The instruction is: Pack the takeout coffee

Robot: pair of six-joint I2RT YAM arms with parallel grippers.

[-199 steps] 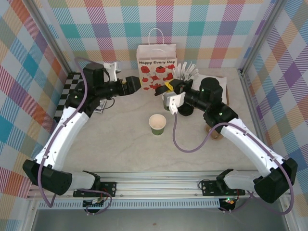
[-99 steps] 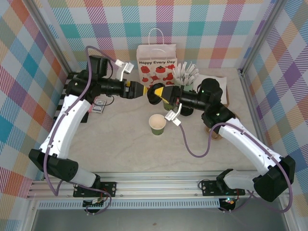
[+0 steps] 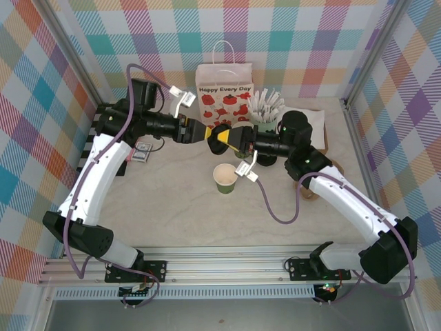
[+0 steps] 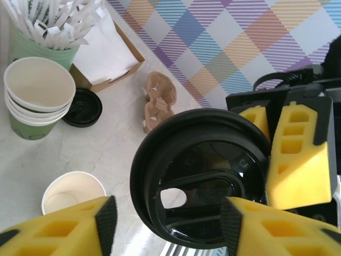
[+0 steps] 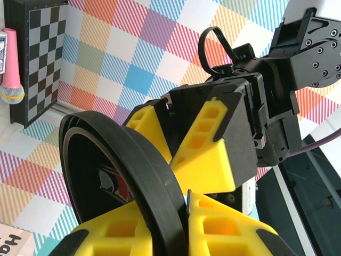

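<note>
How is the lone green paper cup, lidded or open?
Open: the cup shows pale inside; right fingers hold the round black plastic lid.

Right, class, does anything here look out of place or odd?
Yes: the green cup stands open on the table, lidless. A black lid is up in mid-air, pinched by its rim in the right claw, with the left claw open around it.

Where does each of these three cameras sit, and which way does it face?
Top external: fixed above and behind the arms, looking down on the table; both arms show, left gripper facing right gripper before the white paper bag.
Left wrist: on the left arm, looking past its own yellow fingers at the black lid pinched by the right gripper.
Right wrist: on the right arm, facing the left gripper over its own fingers.
Shared: both wrist views show the black lid.
</note>
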